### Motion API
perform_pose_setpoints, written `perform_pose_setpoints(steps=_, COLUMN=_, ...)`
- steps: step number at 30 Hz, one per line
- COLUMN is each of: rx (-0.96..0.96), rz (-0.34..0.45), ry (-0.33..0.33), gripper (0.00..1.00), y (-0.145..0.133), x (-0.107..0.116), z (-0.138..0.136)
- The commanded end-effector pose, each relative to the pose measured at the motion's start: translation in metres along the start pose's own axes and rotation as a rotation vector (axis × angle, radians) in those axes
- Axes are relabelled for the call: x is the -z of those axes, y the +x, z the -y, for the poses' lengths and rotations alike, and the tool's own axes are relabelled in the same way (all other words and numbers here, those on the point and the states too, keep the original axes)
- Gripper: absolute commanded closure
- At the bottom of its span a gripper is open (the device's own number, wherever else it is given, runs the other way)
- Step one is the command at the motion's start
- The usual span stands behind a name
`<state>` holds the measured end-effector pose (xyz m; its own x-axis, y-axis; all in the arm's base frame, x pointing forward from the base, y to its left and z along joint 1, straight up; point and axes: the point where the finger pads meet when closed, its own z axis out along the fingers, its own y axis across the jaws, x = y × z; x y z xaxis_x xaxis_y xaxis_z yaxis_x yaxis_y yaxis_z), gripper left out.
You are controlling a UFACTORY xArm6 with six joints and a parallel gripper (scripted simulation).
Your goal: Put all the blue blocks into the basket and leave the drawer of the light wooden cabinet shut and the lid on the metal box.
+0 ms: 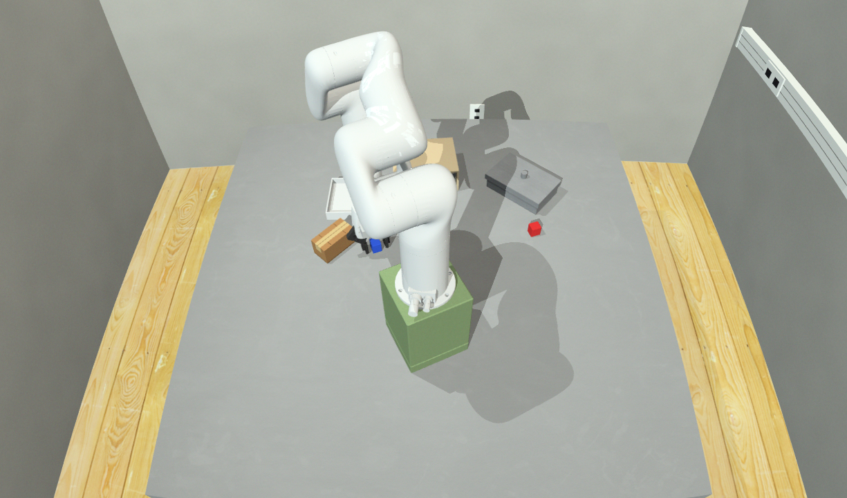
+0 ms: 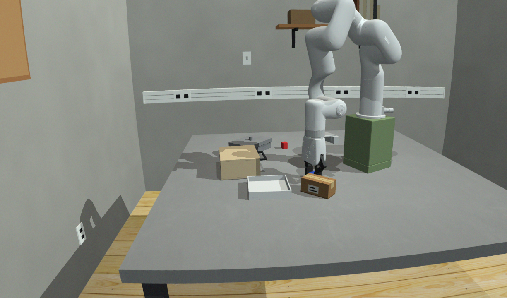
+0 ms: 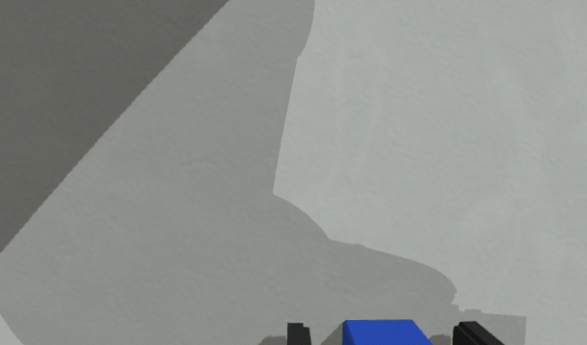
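A blue block [image 1: 375, 246] [image 2: 311, 173] [image 3: 381, 334] stands on the table. My gripper [image 1: 376, 247] [image 2: 313, 171] [image 3: 387, 335] points down, open, with one finger on each side of the block and a gap at both sides in the wrist view. The white, low-walled basket [image 1: 336, 215] [image 2: 270, 195] shows no block in its visible part. The light wooden cabinet [image 1: 447, 148] [image 2: 236, 168] has a black handle; how far its drawer is in is hidden. The grey metal box [image 1: 503, 175] [image 2: 265, 145] has its knobbed lid on top; I cannot tell if it is fully down.
A brown taped carton [image 1: 332, 241] [image 2: 316, 185] stands close beside the gripper and the blue block. A red block [image 1: 534, 229] [image 2: 284, 145] lies near the metal box. The green pedestal [image 1: 435, 334] [image 2: 368, 144] carries the arm. The arm hides part of the basket and cabinet in the top view.
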<state>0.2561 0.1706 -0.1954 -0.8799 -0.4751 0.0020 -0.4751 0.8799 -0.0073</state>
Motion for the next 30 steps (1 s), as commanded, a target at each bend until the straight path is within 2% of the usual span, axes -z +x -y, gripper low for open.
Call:
perform_pose_setpoints(steps=1, rx=0.0, rz=0.002, ry=0.0, gripper=0.44, y=-0.0011, x=-0.0019, z=-0.0001)
perform_pose_setpoints(steps=24, rx=0.0, rz=0.002, ry=0.0, gripper=0.44, y=-0.0011, x=-0.0028, z=-0.0001)
perform_pose_setpoints(steps=25, rx=0.0, rz=0.002, ry=0.0, gripper=1.0, y=-0.0011, x=-0.0028, z=-0.0001)
perform_pose_setpoints(steps=30, rx=0.0, rz=0.002, ry=0.0, gripper=1.0, y=-0.0011, x=-0.0028, z=-0.0001)
